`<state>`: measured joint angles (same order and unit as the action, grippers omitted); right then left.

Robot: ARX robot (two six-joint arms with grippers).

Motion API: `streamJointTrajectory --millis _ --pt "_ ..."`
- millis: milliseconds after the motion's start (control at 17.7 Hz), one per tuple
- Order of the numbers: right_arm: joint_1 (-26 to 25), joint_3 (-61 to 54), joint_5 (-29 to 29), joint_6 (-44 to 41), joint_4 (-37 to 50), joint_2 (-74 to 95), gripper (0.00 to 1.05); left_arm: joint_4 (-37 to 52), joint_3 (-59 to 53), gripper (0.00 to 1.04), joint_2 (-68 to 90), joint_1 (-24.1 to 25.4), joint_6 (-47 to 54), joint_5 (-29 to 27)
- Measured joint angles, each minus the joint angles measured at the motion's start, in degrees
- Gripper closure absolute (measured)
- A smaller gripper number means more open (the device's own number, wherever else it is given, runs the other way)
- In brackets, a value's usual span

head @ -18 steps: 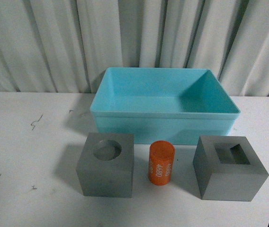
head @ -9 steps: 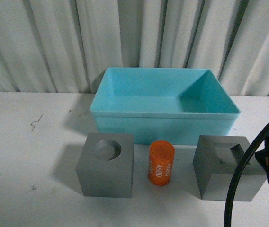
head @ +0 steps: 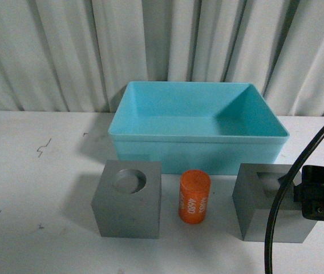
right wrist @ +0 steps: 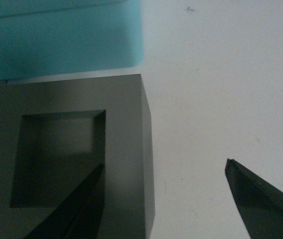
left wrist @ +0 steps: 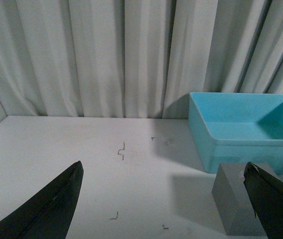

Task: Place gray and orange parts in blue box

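The blue box (head: pixel 196 137) stands empty at the back of the table. In front of it sit a gray cube with a round hole (head: pixel 126 201), an orange cylinder (head: pixel 194 197) and a gray cube with a rectangular hole (head: pixel 262 208). My right gripper (right wrist: pixel 164 164) is open just above that cube (right wrist: pixel 71 149), one finger (right wrist: pixel 79 206) over the hole, the other (right wrist: pixel 258 194) beyond its outer wall. The right arm's wrist (head: pixel 316 194) covers the cube's right side. My left gripper (left wrist: pixel 162 165) is open above bare table, left of the round-hole cube (left wrist: pixel 238 204).
A pleated grey-white curtain (head: pixel 65 51) closes the back. The white table (head: pixel 31 188) carries small dark marks. A black cable (head: pixel 279 205) curves down in front of the right-hand cube. The blue box (left wrist: pixel 241 124) stands behind the cube in the left wrist view.
The right arm has come in from the right edge and moved left over the cube with the rectangular hole. The parts and the box have not moved.
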<state>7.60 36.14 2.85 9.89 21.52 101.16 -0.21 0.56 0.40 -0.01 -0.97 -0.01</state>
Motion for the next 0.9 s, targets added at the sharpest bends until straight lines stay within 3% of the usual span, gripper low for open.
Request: streamJointTrajectory --millis 395,677,902 --pt "-0.9 -1.5 -0.1 0.4 1.0 -1.0 0.85 0.0 0.0 0.07 0.0 0.0 0.0 0.0" --pt "-2.8 -4.5 -1.6 0.7 -7.1 -13.5 0.87 0.0 0.0 0.07 0.0 0.0 0.0 0.0" --pt "-1.9 9.8 -3.3 0.7 -10.0 -26.0 0.87 0.0 0.0 0.07 0.0 0.0 0.0 0.0"
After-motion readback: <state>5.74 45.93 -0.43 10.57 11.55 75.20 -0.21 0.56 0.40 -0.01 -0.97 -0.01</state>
